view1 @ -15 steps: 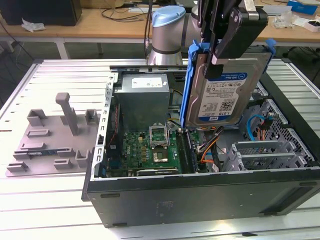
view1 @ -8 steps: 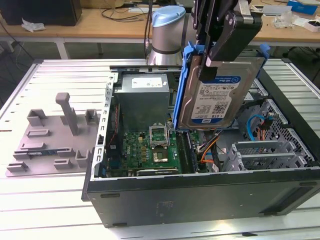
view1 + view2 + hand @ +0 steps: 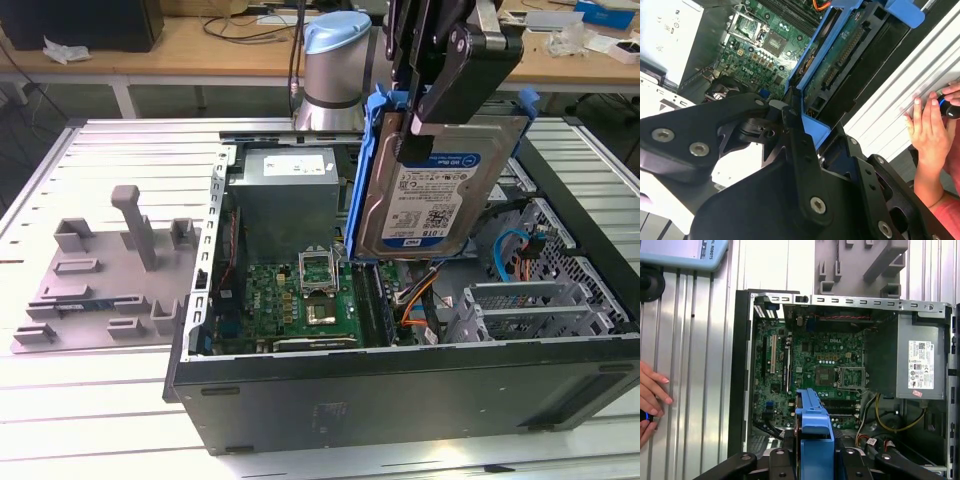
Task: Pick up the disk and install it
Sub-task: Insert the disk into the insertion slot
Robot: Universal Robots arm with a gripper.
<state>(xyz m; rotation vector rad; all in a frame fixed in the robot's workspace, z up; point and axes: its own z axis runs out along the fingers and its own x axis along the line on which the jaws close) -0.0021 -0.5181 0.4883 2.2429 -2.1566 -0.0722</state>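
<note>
Clamped upright in my gripper (image 3: 415, 130), the disk (image 3: 440, 195) hangs over the case (image 3: 400, 395), tray (image 3: 100, 270) at nine o'clock; both wrist views add a hand (image 3: 930, 131).

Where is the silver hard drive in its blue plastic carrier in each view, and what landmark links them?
Exterior view: silver hard drive in blue plastic carrier, label outward, hanging from the gripper above the open black computer case.
Second wrist view: its circuit-board underside, beside the gripper's black linkage.
First wrist view: edge-on, blue frame over the case.
Shared landmark: the green motherboard.
</note>
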